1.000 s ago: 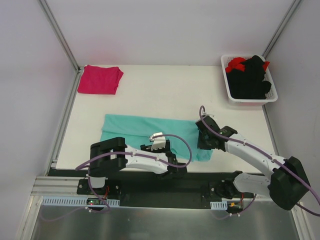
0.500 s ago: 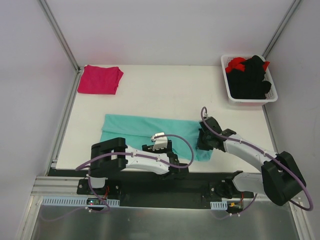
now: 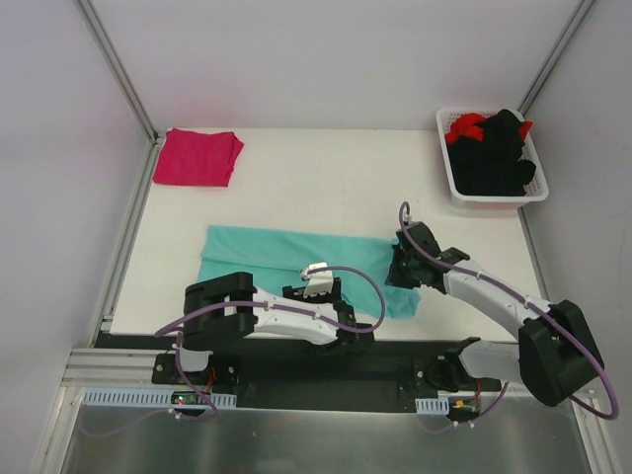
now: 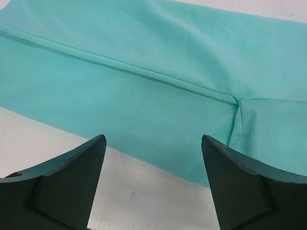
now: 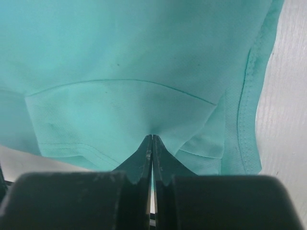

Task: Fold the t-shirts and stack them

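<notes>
Lying flat across the near middle of the tabletop (image 3: 296, 188), the teal t-shirt (image 3: 286, 259) looks mid-fold. The right fingers (image 5: 140, 162) are pressed together, empty, just above its hemmed right end. The left fingers (image 4: 72, 167) gape wide, holding nothing, just above its near edge. The magenta t-shirt (image 3: 200, 156) sits folded at the far left corner. Next, I judge, both hands must close on cloth so both ends can be carried over evenly.

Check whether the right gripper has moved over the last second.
Yes, slightly. In the top view the right gripper has crept away from the near edge of the table, toward the white basket, still shut above the teal t-shirt.
</notes>
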### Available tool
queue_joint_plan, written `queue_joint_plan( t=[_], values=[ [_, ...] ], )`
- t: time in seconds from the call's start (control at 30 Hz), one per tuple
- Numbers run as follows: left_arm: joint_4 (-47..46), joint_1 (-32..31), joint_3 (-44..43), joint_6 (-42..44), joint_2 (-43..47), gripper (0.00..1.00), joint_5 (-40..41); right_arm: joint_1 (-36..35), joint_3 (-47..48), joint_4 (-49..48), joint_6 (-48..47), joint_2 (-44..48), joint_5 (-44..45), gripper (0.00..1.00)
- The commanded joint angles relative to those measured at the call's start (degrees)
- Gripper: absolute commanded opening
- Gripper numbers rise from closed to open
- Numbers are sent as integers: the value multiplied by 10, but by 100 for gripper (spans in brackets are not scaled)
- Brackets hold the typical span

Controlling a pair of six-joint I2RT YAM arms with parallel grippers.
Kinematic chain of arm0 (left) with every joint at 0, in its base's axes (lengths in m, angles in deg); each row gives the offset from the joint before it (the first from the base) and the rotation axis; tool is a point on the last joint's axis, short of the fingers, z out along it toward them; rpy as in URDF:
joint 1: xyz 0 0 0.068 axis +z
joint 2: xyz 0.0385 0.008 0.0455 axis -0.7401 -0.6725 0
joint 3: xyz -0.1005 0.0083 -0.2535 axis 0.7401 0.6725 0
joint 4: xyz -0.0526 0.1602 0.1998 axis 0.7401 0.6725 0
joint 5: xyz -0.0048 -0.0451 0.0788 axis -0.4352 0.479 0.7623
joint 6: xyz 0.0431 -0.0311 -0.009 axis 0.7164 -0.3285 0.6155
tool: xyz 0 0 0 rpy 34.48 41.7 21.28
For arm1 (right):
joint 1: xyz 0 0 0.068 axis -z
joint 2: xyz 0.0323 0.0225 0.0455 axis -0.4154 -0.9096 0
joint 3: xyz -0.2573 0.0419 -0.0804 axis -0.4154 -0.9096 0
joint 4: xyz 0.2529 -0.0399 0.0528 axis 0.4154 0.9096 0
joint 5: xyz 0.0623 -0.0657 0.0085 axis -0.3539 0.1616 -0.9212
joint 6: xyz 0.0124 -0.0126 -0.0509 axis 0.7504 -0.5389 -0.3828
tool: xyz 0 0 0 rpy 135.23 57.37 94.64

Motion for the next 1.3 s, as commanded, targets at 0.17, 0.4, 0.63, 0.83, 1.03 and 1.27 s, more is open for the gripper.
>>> queue_joint_plan(
  t=[0.17,0.4,0.63,0.83,1.03,1.27],
  values=[
    [32,-5,-12,-23,1,81,9,8,21,-12,-12,-26,-2,1],
    [49,-6,-10,-44,6,81,8,23,-8,-38,-13,-47,-24,1],
    [58,-11,-12,-50,23,81,8,42,-42,-68,-5,-70,-37,1],
    [57,-27,-39,-30,30,82,9,48,-60,-97,-1,-91,-40,1],
    [50,-43,-79,-20,34,84,17,49,-65,-99,2,-97,-45,1],
    [-3,-38,-55,-19,18,87,27,49,-66,-92,2,-88,-49,1]
  ],
)
